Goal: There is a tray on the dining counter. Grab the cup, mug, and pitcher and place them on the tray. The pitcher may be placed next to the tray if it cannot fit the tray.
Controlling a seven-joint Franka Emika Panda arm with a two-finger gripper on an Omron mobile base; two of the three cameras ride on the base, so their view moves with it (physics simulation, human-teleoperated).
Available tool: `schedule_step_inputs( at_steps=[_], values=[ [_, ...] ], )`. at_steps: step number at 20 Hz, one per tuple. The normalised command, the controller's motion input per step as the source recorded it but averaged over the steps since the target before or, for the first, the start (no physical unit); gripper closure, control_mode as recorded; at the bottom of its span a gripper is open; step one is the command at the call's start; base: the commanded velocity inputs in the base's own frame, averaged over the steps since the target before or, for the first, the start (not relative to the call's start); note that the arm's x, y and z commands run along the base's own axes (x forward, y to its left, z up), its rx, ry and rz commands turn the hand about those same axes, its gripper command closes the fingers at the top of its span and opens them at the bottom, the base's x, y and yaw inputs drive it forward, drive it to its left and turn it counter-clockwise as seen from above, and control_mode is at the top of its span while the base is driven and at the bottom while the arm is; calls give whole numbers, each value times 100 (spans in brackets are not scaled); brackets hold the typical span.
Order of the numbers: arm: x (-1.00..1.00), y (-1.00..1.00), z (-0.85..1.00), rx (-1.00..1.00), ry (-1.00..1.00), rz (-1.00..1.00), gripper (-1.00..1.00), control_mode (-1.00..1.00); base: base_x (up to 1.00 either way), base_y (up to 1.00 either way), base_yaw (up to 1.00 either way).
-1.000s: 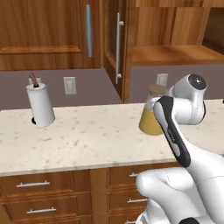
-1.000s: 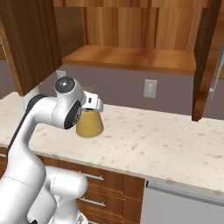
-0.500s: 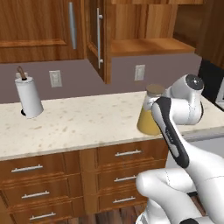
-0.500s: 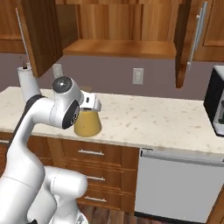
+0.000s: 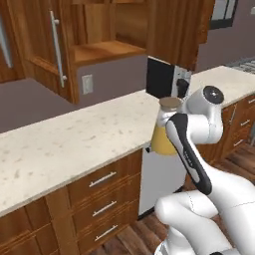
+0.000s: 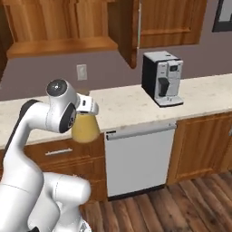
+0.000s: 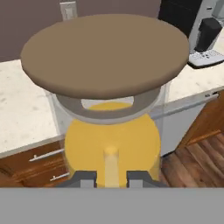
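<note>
My gripper is shut on the pitcher, a clear conical carafe of orange liquid under a round brown lid. The hand carries it upright in the air, close to the arm. In the left base view the pitcher hangs at the front edge of the wall counter, partly behind my forearm. From the right base camera the pitcher sits just under the white hand, in front of the counter edge. The tray, cup, mug and dining counter are out of view.
A speckled wall counter runs across, over wooden drawers. A black and silver coffee machine stands on it to the right, above a white dishwasher. Open cabinet doors hang overhead. Wood floor lies below.
The whole picture has shifted, so the base has turned right and backed off from the counter. The paper towel roll left view; the coffee machine and dishwasher came in. The pitcher stays in my grip.
</note>
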Motion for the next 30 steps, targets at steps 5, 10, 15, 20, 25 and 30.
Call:
schedule_step_inputs(
  at_steps=[5,10,15,20,25,30],
  values=[
    [0,0,0,0,0,0,100,100,0,22,-95],
    [0,0,0,0,0,0,100,100,-2,13,-95],
    [0,0,0,0,0,0,100,100,0,2,-96],
    [0,0,0,0,0,0,100,100,10,20,-90],
    [0,0,0,0,0,0,100,100,85,68,-50],
    [0,0,0,0,0,0,100,100,100,78,-16]
  ],
)
